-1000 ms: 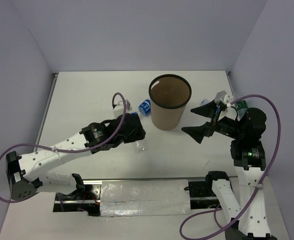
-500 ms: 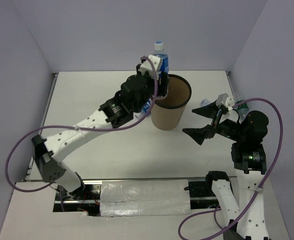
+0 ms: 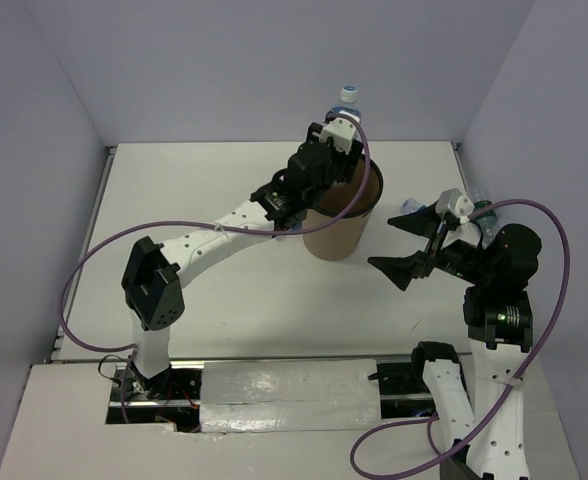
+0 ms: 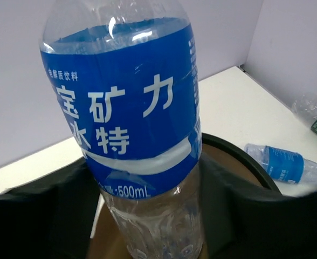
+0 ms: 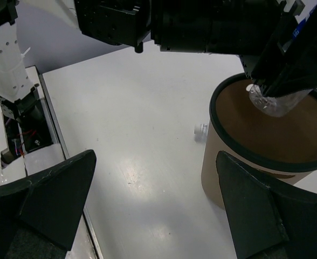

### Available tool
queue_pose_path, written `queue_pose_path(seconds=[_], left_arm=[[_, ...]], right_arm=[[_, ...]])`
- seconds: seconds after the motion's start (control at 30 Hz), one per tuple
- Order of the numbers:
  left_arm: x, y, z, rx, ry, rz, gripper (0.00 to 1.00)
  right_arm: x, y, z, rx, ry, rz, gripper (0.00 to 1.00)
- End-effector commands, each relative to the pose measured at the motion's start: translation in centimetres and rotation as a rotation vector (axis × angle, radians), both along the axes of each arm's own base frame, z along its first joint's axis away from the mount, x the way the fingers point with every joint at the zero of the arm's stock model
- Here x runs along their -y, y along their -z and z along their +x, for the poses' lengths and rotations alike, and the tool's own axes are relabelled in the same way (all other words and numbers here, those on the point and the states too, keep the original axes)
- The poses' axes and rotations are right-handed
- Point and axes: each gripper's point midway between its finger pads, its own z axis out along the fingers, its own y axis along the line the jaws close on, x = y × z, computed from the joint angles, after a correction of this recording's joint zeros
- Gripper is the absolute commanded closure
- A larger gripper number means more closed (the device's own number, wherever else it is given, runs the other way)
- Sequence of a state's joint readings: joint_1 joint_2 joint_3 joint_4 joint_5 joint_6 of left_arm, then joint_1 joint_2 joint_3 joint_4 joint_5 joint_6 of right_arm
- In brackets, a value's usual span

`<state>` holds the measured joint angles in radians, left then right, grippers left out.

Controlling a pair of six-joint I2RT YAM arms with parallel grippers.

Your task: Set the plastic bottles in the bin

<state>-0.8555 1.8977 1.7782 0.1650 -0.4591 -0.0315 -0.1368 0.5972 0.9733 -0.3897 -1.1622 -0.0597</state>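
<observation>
Overhead, the counter (image 3: 194, 190) carries the bin (image 3: 336, 240) near its middle; the left pincer (image 3: 340, 133) is clamped round the lower body of an upright plastic bottle (image 4: 131, 108), whose base hangs over the bin's open mouth. Right of the bin, the right pincer (image 5: 158, 208) gapes wide and empty; a second bottle (image 4: 282, 163) lies on the counter nearby.

a: how many blue-labelled bottles?
b: three. the held bottle (image 4: 131, 118), a lying bottle (image 4: 280, 163), and a third bottle showing only its white cap (image 5: 200, 129).
a: anything else?
b: one green-labelled bottle (image 4: 315, 116), one bin (image 3: 334, 240), and two arms: left arm (image 3: 214, 232), right arm (image 3: 494, 305).
</observation>
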Motion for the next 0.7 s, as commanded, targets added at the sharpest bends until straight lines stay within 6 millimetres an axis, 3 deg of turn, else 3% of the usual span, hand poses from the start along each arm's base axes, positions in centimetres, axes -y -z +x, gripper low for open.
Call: queue_pose_path(seconds=[0.0,0.1,0.3,0.5,0.53,0.57,0.63,0.67], left_arm=[[-0.1,-3.3,-0.9,0.041,0.022,-0.095,0.21],[0.1,-2.1,-1.4,-0.020,0.043,-0.079,0.01],[0.4,-1.3,-3.3,-0.093,0.120,-0.102,0.01],[-0.8,-3.9,-6.1,-0.143,0.170,-0.188,0.01],[-1.6,-5.0,-7.2,-0.154,0.183,-0.213,0.01],[-1.9,-4.3,-7.9,-0.181,0.196,-0.202,0.01],[-2.7,-6.0,-10.5,-0.180,0.279,-0.231,0.01],[-2.9,-4.7,-11.4,-0.208,0.307,-0.215,0.01]], right_arm=[[-0.1,0.1,-0.4,0.005,-0.015,-0.002,0.00],[0.0,0.2,-0.2,0.001,-0.010,0.000,0.00],[0.1,0.3,0.3,-0.010,-0.005,-0.001,0.00],[0.4,0.4,0.8,-0.006,0.013,-0.008,0.00],[0.4,0.5,0.9,-0.013,0.019,-0.009,0.00],[0.5,0.5,1.1,-0.014,0.026,-0.012,0.00],[0.7,0.7,1.3,-0.011,0.030,-0.025,0.00],[0.8,0.8,1.7,-0.011,0.036,-0.034,0.00]])
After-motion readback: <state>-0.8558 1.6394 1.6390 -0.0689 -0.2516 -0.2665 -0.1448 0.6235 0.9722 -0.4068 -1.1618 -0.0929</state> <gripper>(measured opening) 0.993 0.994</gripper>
